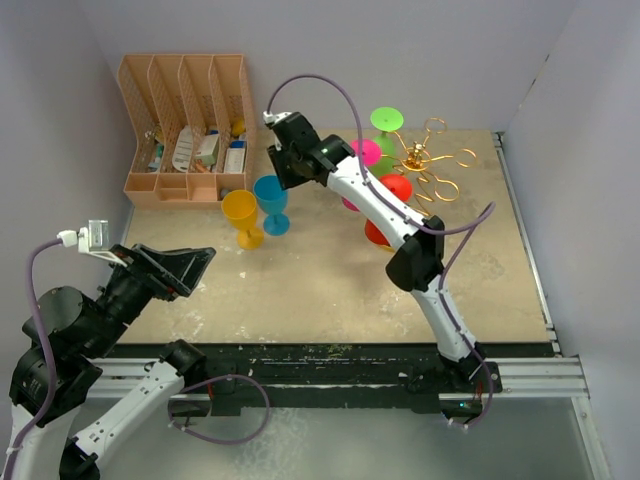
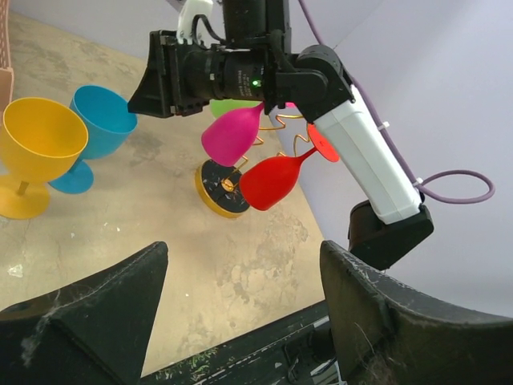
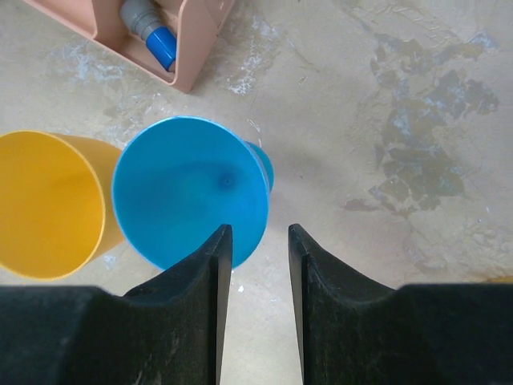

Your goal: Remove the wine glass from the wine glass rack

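Top external view: the wine glass rack [image 1: 432,165] is seen at the far right of the table [image 1: 300,290], with a pink glass [image 1: 366,152], a red glass [image 1: 397,187] and a green glass [image 1: 386,120] carried on it. A blue wine glass [image 1: 271,195] is stood upright off the rack, beside a yellow glass [image 1: 241,212]. The right gripper [image 3: 259,233] is held just over the blue rim, its fingers parted around nothing. The left gripper [image 2: 240,249] is spread wide and empty.

Wide-spread left fingers [image 2: 96,313]; narrowly parted right fingers [image 3: 184,321], pointing down
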Robot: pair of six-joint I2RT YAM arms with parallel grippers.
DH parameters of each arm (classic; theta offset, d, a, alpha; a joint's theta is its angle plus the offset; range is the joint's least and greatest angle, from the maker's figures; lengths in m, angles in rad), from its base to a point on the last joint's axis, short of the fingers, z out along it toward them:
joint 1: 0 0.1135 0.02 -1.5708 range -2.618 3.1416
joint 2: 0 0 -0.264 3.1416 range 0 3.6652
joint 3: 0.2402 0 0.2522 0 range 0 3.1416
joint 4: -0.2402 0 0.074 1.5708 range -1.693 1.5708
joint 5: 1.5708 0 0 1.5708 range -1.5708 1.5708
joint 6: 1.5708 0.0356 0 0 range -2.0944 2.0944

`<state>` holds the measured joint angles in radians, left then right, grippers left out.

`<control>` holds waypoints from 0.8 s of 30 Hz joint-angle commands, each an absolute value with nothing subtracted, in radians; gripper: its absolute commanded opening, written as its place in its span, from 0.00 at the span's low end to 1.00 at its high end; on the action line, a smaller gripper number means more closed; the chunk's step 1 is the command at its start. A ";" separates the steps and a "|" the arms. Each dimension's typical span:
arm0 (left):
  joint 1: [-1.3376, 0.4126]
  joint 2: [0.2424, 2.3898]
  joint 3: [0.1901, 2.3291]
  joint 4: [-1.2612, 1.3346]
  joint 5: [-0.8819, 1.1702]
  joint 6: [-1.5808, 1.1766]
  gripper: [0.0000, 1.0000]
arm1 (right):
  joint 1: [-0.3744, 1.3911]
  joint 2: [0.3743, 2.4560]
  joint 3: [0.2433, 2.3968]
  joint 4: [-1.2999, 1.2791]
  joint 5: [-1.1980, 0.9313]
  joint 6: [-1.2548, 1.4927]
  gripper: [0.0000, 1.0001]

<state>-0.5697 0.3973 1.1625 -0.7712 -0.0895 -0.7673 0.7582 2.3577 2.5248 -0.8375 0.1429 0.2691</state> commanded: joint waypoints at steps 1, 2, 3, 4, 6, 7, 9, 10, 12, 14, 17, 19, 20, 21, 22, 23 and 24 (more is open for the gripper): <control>-0.569 0.416 1.151 -0.726 -0.084 -0.772 0.80 | 0.758 2.190 2.520 -0.781 0.172 0.274 0.38; -0.568 0.416 1.151 -0.724 -0.086 -0.770 0.80 | 0.759 2.168 2.516 -0.780 0.173 0.275 0.38; -0.569 0.416 1.150 -0.723 -0.087 -0.765 0.80 | 0.763 2.143 2.515 -0.783 0.179 0.277 0.38; -0.569 0.416 1.148 -0.720 -0.089 -0.761 0.81 | 0.765 2.118 2.517 -0.788 0.184 0.279 0.38; -0.569 0.418 1.144 -0.705 -0.094 -0.740 0.81 | 0.769 2.052 2.512 -0.792 0.179 0.289 0.39; -0.569 0.421 1.142 -0.692 -0.098 -0.725 0.82 | 0.770 2.019 2.501 -0.791 0.170 0.296 0.38; -0.569 0.445 1.139 -0.656 -0.100 -0.683 0.82 | 0.771 1.935 2.450 -0.766 0.135 0.316 0.38; -0.569 0.468 1.142 -0.641 -0.100 -0.659 0.82 | 0.774 1.893 2.416 -0.748 0.127 0.325 0.38; -0.570 0.536 1.155 -0.619 -0.102 -0.617 0.82 | 0.776 1.806 2.341 -0.723 0.101 0.347 0.38; -0.569 0.624 1.181 -0.619 -0.132 -0.599 0.81 | 0.777 1.731 2.283 -0.730 0.054 0.393 0.39; -0.569 0.736 1.224 -0.626 -0.235 -0.595 0.79 | 0.773 1.630 2.202 -0.724 0.048 0.414 0.51; -0.568 0.792 1.277 -0.623 -0.295 -0.588 0.78 | 0.770 1.554 2.097 -0.687 0.060 0.439 0.59; -0.564 0.837 1.305 -0.621 -0.307 -0.581 0.78 | 0.766 1.523 2.064 -0.677 0.068 0.455 0.61; -0.550 0.880 1.342 -0.630 -0.305 -0.575 0.78 | 0.762 1.496 2.037 -0.673 0.075 0.471 0.62; -0.532 0.931 1.373 -0.636 -0.273 -0.566 0.78 | 0.754 1.470 2.010 -0.668 0.078 0.489 0.63; -0.448 0.982 1.402 -0.644 -0.187 -0.563 0.78 | 0.747 1.439 1.982 -0.656 0.078 0.508 0.63; -0.352 1.030 1.421 -0.646 -0.064 -0.577 0.79 | 0.742 1.415 1.956 -0.650 0.075 0.524 0.63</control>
<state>-0.5354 0.9169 1.2984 -0.6796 -0.2150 -0.6071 0.7643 1.4799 2.0357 -0.7082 0.0780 0.4332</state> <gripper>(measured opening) 0.783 0.628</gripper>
